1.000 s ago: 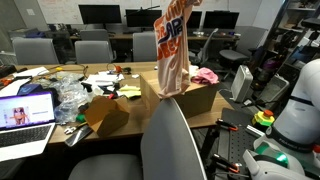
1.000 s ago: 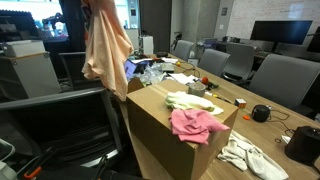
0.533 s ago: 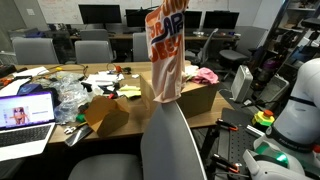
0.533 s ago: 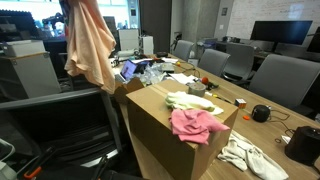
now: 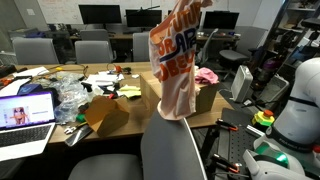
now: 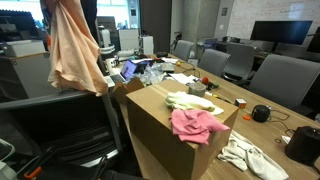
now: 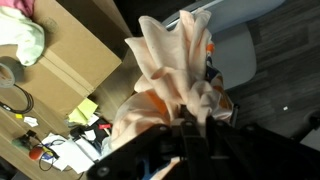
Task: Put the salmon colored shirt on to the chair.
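Observation:
The salmon colored shirt with orange lettering hangs in the air, held from its top. In an exterior view it hangs above the grey chair's backrest. In an exterior view the shirt hangs over the chair at the left. My gripper is shut on the shirt's bunched fabric in the wrist view, with the grey chair's backrest below it. The gripper itself is mostly out of frame in both exterior views.
A cardboard box carries a pink cloth and a pale cloth. The long table holds a laptop, clutter and a second small box. Office chairs and monitors stand behind. A white robot base is beside the table.
The shirt has moved away from the box and toward the chair, swinging as it travels. The gripper stays shut on it.

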Controlling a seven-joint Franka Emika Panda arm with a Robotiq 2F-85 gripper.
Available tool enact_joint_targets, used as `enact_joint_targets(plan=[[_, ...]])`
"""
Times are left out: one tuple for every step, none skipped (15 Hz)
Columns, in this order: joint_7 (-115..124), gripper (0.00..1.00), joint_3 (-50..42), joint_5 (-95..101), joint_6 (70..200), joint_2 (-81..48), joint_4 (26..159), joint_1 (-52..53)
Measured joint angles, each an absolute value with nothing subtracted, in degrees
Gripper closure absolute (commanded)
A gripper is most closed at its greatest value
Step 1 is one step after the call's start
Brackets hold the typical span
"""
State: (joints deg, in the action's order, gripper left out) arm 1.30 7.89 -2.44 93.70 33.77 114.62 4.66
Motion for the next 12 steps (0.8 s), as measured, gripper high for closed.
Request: enact_joint_targets(plan=[[0.57,0.98,7.89,-2.44,92.75,33.79,114.65,4.89],[-0.13,0.98,7.89,-2.44,91.91,33.8,114.69,5.1],[-0.84,0.98,7.89,-2.44,91.12,33.8,114.75,5.32],[-1.5,0.98,7.89,-2.44,90.45,33.81,114.86,5.55],[-2.1,0.98,7.89,-2.44,89.91,33.82,114.99,5.81],[-2.64,0.98,7.9,-2.44,89.33,33.82,115.12,6.08],[-3.12,0.98,7.9,-2.44,88.93,33.82,115.34,6.35],[-3.51,0.98,7.91,-2.44,88.65,33.82,115.63,6.62],[-3.81,0.98,7.92,-2.44,88.43,33.79,115.96,6.87],[-4.09,0.98,7.96,-2.44,88.34,33.7,116.25,7.04],[-4.32,0.98,8.01,-2.44,88.34,33.58,116.49,7.18],[-4.46,0.98,8.06,-2.44,88.35,33.43,116.62,7.28]])
